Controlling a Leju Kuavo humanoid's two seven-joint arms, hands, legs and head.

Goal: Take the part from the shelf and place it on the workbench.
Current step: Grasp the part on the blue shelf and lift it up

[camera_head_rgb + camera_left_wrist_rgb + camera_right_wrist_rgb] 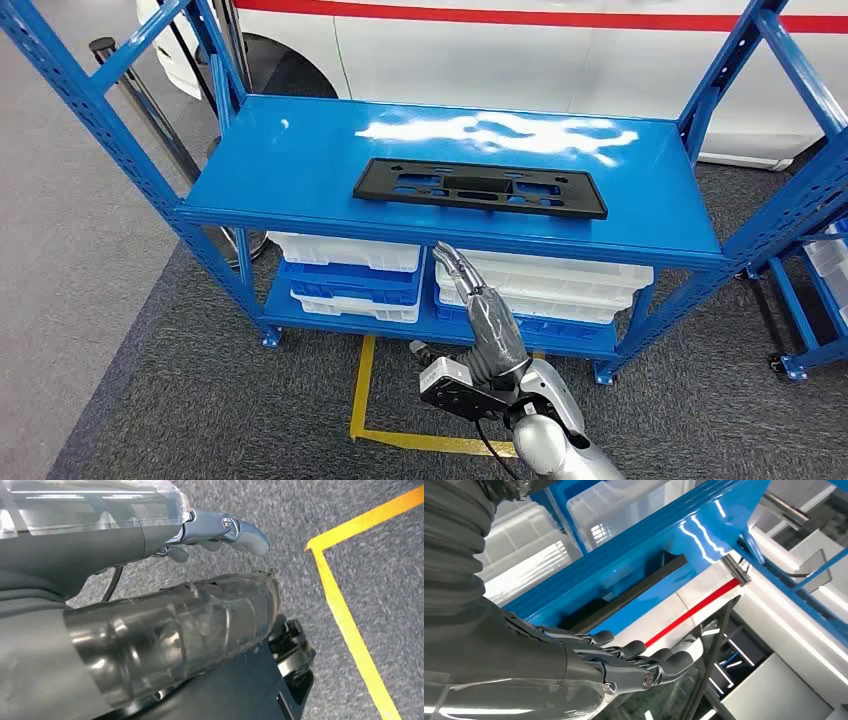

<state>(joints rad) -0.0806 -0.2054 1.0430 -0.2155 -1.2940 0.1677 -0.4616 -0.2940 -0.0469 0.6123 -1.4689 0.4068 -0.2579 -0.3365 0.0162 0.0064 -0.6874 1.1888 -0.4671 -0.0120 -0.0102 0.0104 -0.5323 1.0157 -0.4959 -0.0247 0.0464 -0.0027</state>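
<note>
Flat black rectangular plastic part (480, 187) with cut-out openings, lying lengthwise on the glossy top board of the blue metal shelf (300, 160), slightly toward the front edge, touched by nothing. Seen also edge-on from the right wrist view (634, 597), as a dark strip on the blue board.

Right hand (480, 310) raised in front of the shelf, above the level of the top board and short of the part; fingers (664, 662) stretched out nearly straight and close together, holding nothing (open, apart from the part). Silver forearm rising from the lower edge of the head view.

Left hand (220, 532) hanging low over grey carpet, a grey finger extended, nothing in it where visible; most of it hidden behind its cover, so open or closed: cannot tell.

On the lower shelf board, translucent white plastic bins (345, 250) stacked with blue trays (350, 282), two stacks side by side. On the grey carpet in front of the shelf, yellow tape lines (362, 400) forming a corner. Behind the shelf, a white car body with a red stripe (520, 18). At the right edge, part of a second blue rack (810, 300).
</note>
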